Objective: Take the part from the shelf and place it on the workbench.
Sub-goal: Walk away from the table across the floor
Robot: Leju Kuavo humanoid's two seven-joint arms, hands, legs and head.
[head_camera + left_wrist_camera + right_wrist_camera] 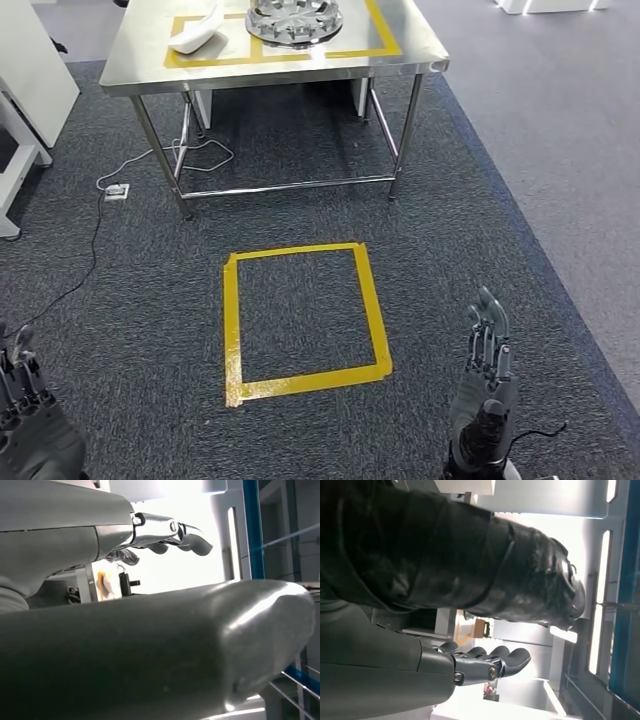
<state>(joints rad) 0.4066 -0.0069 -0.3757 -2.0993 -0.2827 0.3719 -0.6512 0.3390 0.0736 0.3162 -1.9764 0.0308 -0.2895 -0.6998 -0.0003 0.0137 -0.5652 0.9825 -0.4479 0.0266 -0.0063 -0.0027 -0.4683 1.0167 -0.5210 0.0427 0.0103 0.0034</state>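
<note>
Dark grey carpet runs beneath a steel workbench point(136, 62), taken as the landmark: on its taped top a white curved part point(198, 33) lies left of a round ribbed metal part point(294, 20) in the adjoining yellow-outlined bay, and on the floor before it lies a yellow tape square point(306, 320). Nearer than that square, the left hand point(26, 415) and right hand point(487, 385) hang low, fingers extended and holding nothing. No shelf is seen, so judged step: pre-fetch or already placed; next move calls for turning toward the shelf.
</note>
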